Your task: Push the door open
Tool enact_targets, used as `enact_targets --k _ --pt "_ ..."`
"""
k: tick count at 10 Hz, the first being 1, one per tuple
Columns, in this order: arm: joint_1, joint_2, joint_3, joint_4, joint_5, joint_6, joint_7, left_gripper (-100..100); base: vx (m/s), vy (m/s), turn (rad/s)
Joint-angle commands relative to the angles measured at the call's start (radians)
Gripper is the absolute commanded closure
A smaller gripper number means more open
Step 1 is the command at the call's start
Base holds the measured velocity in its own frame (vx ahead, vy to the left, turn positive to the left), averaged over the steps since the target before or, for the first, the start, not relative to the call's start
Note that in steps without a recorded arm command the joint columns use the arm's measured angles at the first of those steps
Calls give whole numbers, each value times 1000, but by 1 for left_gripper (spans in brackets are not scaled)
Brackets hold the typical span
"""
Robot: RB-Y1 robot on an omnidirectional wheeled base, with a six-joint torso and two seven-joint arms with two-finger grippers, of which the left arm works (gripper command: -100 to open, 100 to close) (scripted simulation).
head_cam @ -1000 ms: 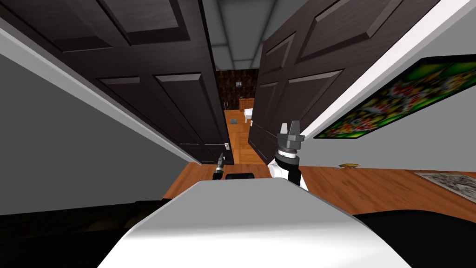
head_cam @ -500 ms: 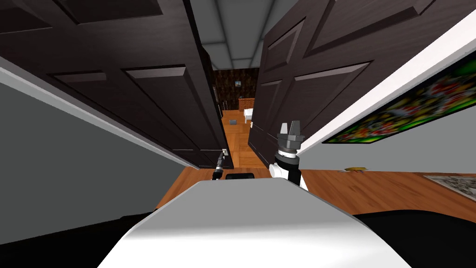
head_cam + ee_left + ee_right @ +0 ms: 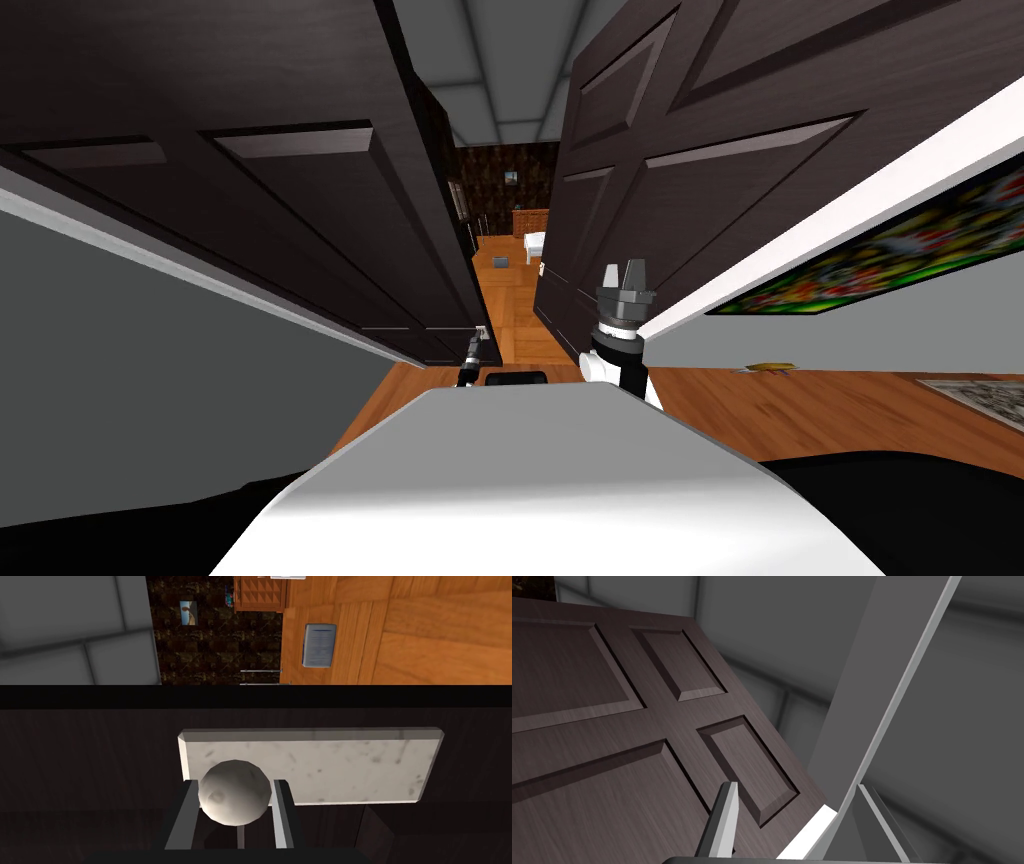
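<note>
Dark door (image 3: 90,766), end effector (image 3: 236,785) around knob (image 3: 234,796)

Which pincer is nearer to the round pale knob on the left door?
Left. The left pincer is shut on the knob, clamping its sides; the right pincer stands open beside the right door, away from the knob.

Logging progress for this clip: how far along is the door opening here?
Still under way: the dark brown panelled left door leaf and right door leaf stand ajar, wooden floor showing between them. In hand: the left gripper is shut on the round pale grey knob on the left leaf's white plate; the right gripper is open beside the right leaf. Left: pushing the left leaf wider.
</note>
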Motion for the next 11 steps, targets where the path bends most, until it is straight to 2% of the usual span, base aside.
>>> enact_targets --k 1,4,5,9,11 --pt "1 0 0 0 0 -1 0 100 -19 3 -4" --pt "1 0 0 0 0 -1 0 100 -4 0 1" --pt "-5 10 9 8 7 2 -8 100 100 -32 55" --pt "-19 23 28 20 21 2 -23 100 165 -27 64" --pt "-30 29 43 30 32 1 -34 100 220 -16 140"
